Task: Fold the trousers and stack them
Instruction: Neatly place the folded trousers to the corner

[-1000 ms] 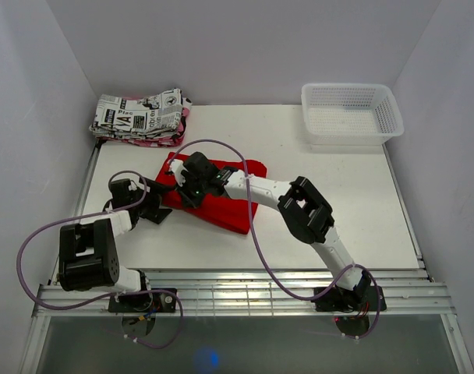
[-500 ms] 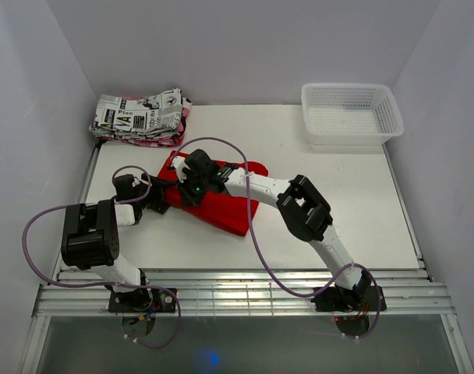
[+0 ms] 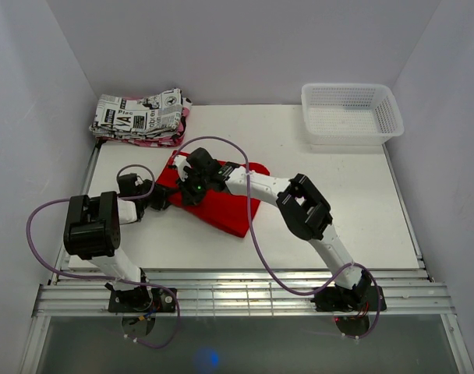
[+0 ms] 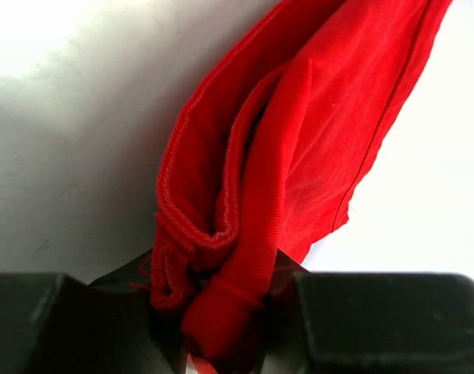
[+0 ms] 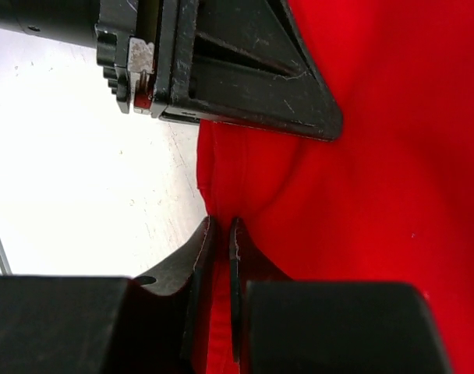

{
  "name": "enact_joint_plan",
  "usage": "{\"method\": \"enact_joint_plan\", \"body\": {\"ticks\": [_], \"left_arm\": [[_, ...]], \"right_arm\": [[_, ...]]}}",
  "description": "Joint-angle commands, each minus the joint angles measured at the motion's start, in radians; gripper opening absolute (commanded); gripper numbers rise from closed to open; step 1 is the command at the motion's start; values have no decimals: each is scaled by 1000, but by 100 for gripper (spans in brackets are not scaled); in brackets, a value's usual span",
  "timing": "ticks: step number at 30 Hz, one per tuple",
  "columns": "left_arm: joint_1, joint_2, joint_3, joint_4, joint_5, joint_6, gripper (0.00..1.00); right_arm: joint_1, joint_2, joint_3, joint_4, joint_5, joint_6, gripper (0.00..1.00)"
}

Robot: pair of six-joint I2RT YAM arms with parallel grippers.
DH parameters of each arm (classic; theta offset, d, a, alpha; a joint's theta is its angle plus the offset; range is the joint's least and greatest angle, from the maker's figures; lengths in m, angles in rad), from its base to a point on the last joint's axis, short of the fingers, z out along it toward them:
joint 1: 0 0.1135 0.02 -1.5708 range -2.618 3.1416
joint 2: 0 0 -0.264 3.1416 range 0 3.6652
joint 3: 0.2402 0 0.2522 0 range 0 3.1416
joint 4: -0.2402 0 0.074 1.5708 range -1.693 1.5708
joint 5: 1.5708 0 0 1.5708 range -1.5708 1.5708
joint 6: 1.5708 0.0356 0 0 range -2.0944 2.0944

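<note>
The red trousers (image 3: 225, 206) lie folded into a compact bundle left of centre in the top view, flat on the white tabletop (image 3: 338, 210), with their left edge gathered between the two arms. The left end effector (image 3: 160, 197) is clamped on that edge. Its wrist view shows a thick roll of hem and corded seam squeezed between the two black fingers at the bottom of the frame, and the rest of the cloth fans toward the upper right. The right end effector (image 5: 220, 241) sits just beside it on the same edge, its fingers drawn almost together with only a thin slit between them, nipping a fold of the red fabric. The left arm's black finger crosses the top of that frame. A folded newspaper-print garment (image 3: 139, 115) lies at the upper left of the top view, apart from the trousers. A white mesh basket (image 3: 350, 113) stands at the upper right.
</note>
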Motion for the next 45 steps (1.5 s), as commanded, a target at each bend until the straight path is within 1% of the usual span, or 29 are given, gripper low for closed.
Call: {"method": "enact_joint_plan", "body": {"ticks": [1, 3, 5, 6, 8, 9, 10, 11, 12, 13, 14, 15, 17, 18, 20, 21, 24, 25, 26, 28, 29, 32, 33, 34, 36, 37, 38, 45], "left_arm": [[-9, 21, 33, -25, -24, 81, 0], [-12, 14, 53, -28, -21, 109, 0], [-17, 1, 69, -28, -10, 167, 0], [-24, -5, 85, -31, -10, 192, 0], [-40, -31, 107, -30, -1, 282, 0], [-67, -42, 134, -31, -6, 322, 0], [-83, -53, 144, -30, -12, 353, 0], [-101, -68, 157, -30, -24, 424, 0], [-116, -73, 186, -31, -35, 466, 0], [-176, -78, 199, -31, -48, 505, 0], [-195, -79, 214, -30, -71, 570, 0], [-213, -72, 233, -30, -88, 612, 0], [-267, -59, 294, -28, -117, 689, 0], [-297, -41, 315, -22, -145, 768, 0], [-323, -16, 381, -10, -183, 842, 0], [-343, 0, 406, 5, -217, 906, 0], [-362, 89, 528, 40, -269, 992, 0], [-365, 144, 565, 45, -298, 1008, 0], [-368, 174, 645, 48, -312, 1017, 0], [-371, 261, 726, 56, -361, 1028, 0], [-371, 287, 812, 56, -375, 1030, 0], [-371, 381, 933, 56, -439, 1049, 0], [-371, 399, 1008, 56, -456, 1059, 0], [-371, 419, 1044, 57, -476, 1071, 0], [-371, 468, 1142, 61, -484, 1118, 0], [-371, 479, 1165, 68, -516, 1138, 0], [-371, 491, 1184, 80, -521, 1198, 0], [-344, 547, 1362, 133, -546, 1329, 0]], "right_arm": [[10, -21, 41, 31, -110, 36, 8], [9, -42, 17, 34, -124, 36, 8], [4, -61, 4, 35, -137, 46, 8], [-2, -79, -5, 31, -137, 54, 14], [-19, -110, -23, 31, -128, 63, 33], [-42, -142, -32, 29, -122, 69, 52], [-56, -162, -52, 26, -114, 72, 63], [-74, -182, -65, 25, -102, 77, 71], [-115, -218, -78, 20, -99, 83, 85], [-134, -239, -100, 11, -90, 85, 89], [-158, -280, -114, -4, -82, 83, 93], [-206, -300, -131, -12, -79, 82, 100], [-252, -349, -186, -26, -62, 72, 92], [-298, -402, -206, -40, -56, 66, 90], [-344, -478, -264, -61, -41, 40, 90], [-387, -501, -281, -86, -38, 27, 90], [-465, -587, -365, -116, -24, -18, 90], [-483, -604, -382, -124, -15, -20, 90], [-500, -634, -397, -133, -10, -53, 90], [-540, -659, -434, -150, -2, -69, 90], [-559, -682, -444, -152, 4, -81, 90], [-582, -710, -473, -155, 13, -93, 90], [-589, -714, -476, -156, 13, -95, 90], [-594, -719, -482, -158, 10, -95, 90], [-600, -728, -487, -158, 11, -98, 90], [-600, -730, -491, -158, 11, -99, 90], [-602, -730, -493, -160, 11, -99, 90], [-606, -717, -487, -156, 4, -98, 90]]}}
